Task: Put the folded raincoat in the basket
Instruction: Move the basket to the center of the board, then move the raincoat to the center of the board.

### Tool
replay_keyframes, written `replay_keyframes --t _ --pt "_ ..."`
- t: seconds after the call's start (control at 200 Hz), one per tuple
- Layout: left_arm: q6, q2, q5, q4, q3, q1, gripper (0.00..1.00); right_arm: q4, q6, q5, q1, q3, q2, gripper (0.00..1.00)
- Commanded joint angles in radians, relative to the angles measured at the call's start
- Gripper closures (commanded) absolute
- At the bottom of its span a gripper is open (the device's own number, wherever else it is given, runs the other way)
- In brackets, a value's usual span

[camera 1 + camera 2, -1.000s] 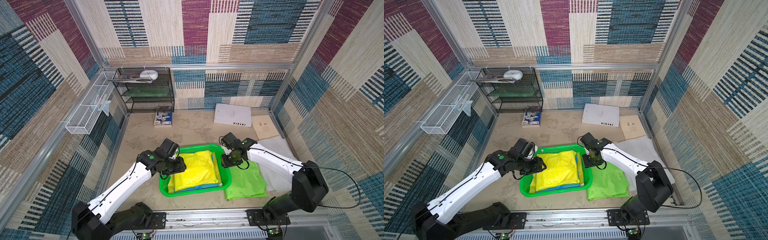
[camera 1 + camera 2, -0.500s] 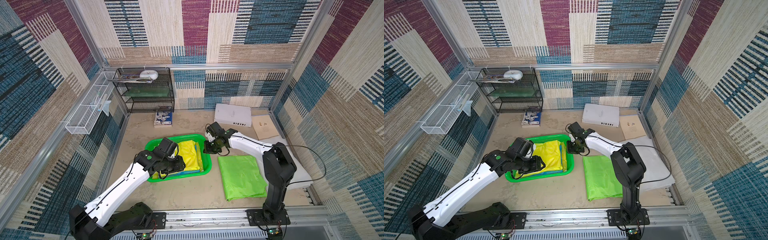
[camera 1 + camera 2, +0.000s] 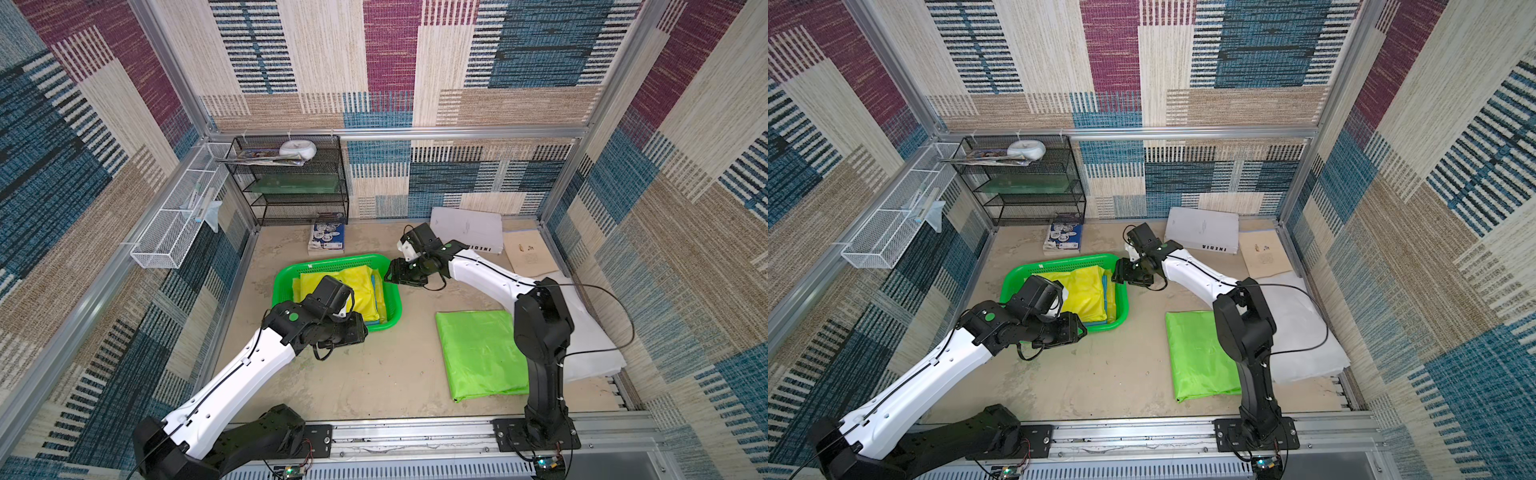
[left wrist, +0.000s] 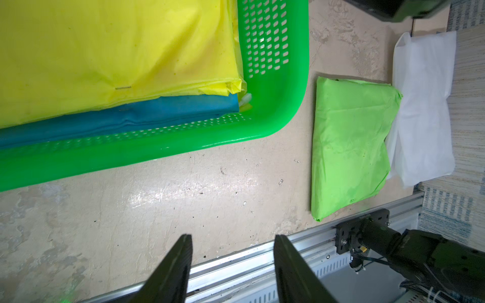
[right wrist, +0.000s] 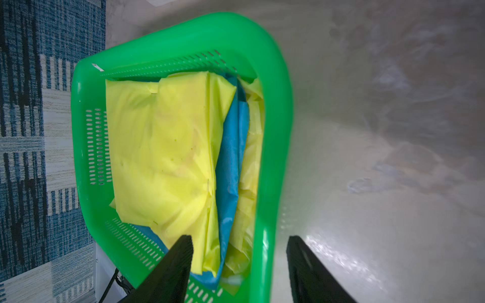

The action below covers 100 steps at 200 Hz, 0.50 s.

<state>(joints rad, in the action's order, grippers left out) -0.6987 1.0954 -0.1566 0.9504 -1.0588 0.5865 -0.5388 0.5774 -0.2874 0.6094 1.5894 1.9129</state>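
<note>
Folded raincoat [image 3: 358, 284] lies inside basket [image 3: 281, 286]

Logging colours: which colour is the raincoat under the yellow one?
Blue folded raincoat; shows best in left wrist view.

Middle desk [image 3: 409, 353]: a bare lane is being left open between the basket [image 3: 332, 261] and the lime sheet [image 3: 478, 353].
Basket inside: is being filled by the yellow raincoat [image 3: 365, 291].
Basket's far right corner: is being straddled by the right claw [image 5: 238, 238], jaws spread.
Bare desk in front of the basket's near side: is being overhung by the left claw [image 4: 232, 237].
</note>
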Motion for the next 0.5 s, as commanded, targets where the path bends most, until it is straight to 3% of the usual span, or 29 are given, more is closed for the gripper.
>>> replay_keyframes --t 0.0,0.26,0.496 --pt "0.015 -0.002 -0.007 0.004 -0.012 -0.001 0.45 -0.027 -0.061 0.068 -0.063 -0.176 -0.176 0.41" --pt "0.031 0.003 -0.065 -0.079 -0.004 -0.001 0.45 -0.055 -0.076 0.087 -0.133 -0.654 -0.501 0.48" --pt "0.025 0.006 -0.089 -0.103 -0.006 0.004 0.46 0.133 0.023 -0.026 -0.127 -0.893 -0.517 0.53"
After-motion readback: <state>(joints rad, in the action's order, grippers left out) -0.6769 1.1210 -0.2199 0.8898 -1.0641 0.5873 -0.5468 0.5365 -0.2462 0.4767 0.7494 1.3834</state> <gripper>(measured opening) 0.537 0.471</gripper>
